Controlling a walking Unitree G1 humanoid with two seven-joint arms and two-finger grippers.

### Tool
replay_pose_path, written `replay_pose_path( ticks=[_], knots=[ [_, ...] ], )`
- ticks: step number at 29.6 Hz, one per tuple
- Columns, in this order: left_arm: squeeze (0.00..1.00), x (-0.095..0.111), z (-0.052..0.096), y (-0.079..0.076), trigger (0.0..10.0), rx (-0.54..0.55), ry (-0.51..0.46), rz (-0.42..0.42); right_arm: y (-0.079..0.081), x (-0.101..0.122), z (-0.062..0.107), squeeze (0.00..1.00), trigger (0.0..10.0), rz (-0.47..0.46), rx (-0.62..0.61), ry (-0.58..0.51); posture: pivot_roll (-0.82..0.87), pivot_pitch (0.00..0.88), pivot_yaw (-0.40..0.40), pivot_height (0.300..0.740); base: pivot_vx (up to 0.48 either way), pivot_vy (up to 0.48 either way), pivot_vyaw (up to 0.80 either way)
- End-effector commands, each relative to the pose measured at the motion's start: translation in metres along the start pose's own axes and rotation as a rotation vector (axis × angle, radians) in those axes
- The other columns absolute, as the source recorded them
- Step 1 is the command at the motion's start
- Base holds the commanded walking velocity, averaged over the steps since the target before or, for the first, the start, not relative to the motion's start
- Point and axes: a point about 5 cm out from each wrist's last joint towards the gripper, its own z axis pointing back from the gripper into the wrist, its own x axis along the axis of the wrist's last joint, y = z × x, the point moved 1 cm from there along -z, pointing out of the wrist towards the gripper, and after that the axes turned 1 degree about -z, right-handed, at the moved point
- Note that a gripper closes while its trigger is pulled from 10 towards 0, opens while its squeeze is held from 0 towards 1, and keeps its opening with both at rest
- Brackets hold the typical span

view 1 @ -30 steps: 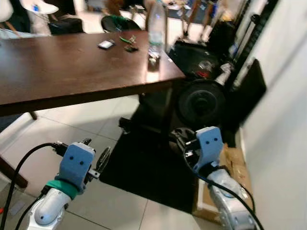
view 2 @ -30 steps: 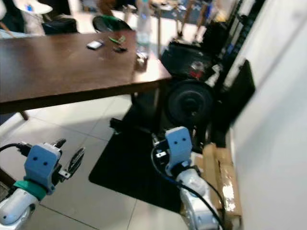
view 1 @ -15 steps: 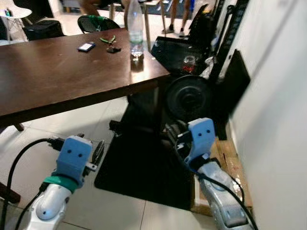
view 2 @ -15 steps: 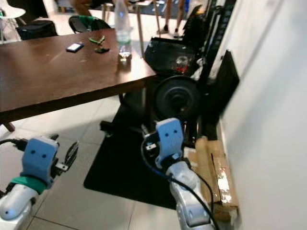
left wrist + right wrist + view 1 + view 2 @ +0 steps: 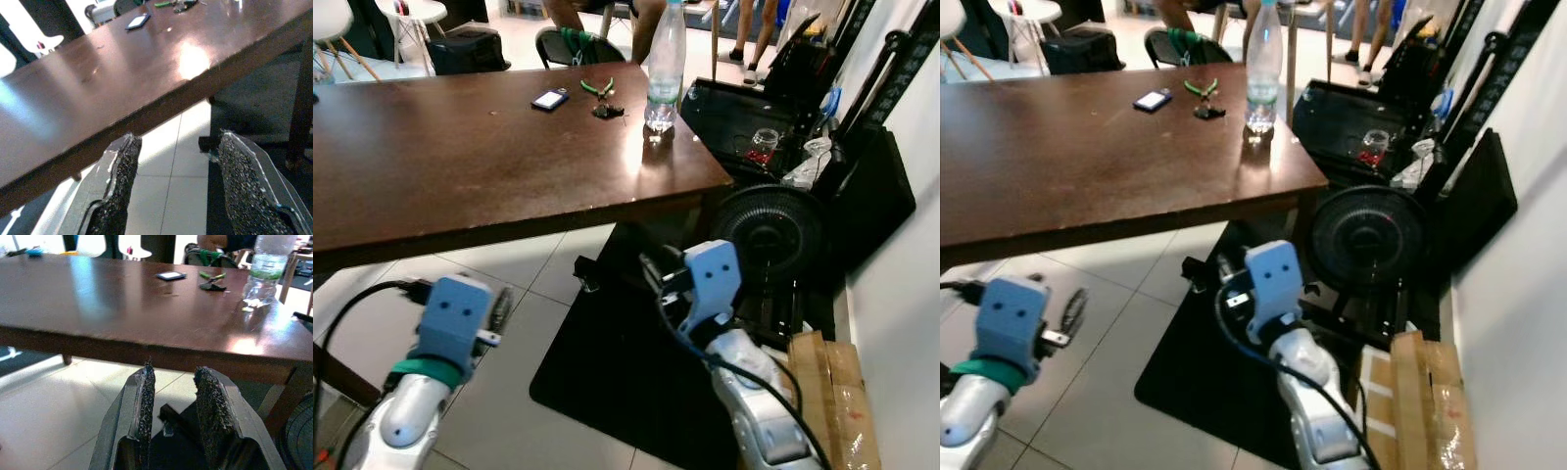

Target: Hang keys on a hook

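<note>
While both arms are held out level above table height, the dark wooden counter (image 5: 460,147) carries keys (image 5: 605,111) at its far edge, beside green pliers (image 5: 598,88), a phone (image 5: 550,99) and a water bottle (image 5: 666,64). Left tool (image 5: 173,186): fingers apart, empty. Right tool (image 5: 173,411): narrowly apart, empty. Fan (image 5: 769,235) and black mat (image 5: 617,372) beneath the counter's end.

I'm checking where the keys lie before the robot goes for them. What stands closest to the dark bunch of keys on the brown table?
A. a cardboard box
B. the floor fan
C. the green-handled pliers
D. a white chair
C: the keys lie just beside the green-handled pliers at the far side of the table, with the water bottle a little further off.
</note>
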Motion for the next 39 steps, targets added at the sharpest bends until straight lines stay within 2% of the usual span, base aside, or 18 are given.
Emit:
replay_pose_path(
  ticks=[1, 23, 36, 39],
  knots=[
    [0.0, -0.0028, 0.0005, -0.0009, 10.0, -0.001, 0.018, 0.003, -0.0017, -0.0045, 0.0016, 0.0, 10.0, -0.022, -0.002, 0.017, -0.04, 0.009, 0.076, 0.74, 0.368, 0.0, 0.0],
    [0.0, -0.0043, 0.0006, -0.0004, 10.0, 0.006, 0.031, -0.002, -0.0013, -0.007, 0.0006, 0.0, 10.0, -0.037, 0.004, 0.024, -0.04, 0.0, 0.075, 0.74, 0.346, 0.0, 0.0],
    [0.0, -0.007, -0.0002, -0.0003, 10.0, -0.011, 0.048, 0.005, -0.0022, -0.0087, 0.0003, 0.0, 10.0, -0.064, 0.004, 0.023, -0.04, 0.0, 0.081, 0.74, 0.0, 0.0, 0.0],
    [0.0, -0.0089, -0.0012, -0.0004, 10.0, -0.032, 0.057, 0.021, -0.0084, -0.0098, 0.001, 0.0, 10.0, -0.11, -0.024, 0.023, -0.05, 0.005, 0.087, 0.74, 0.0, 0.0, 0.0]
  ],
)
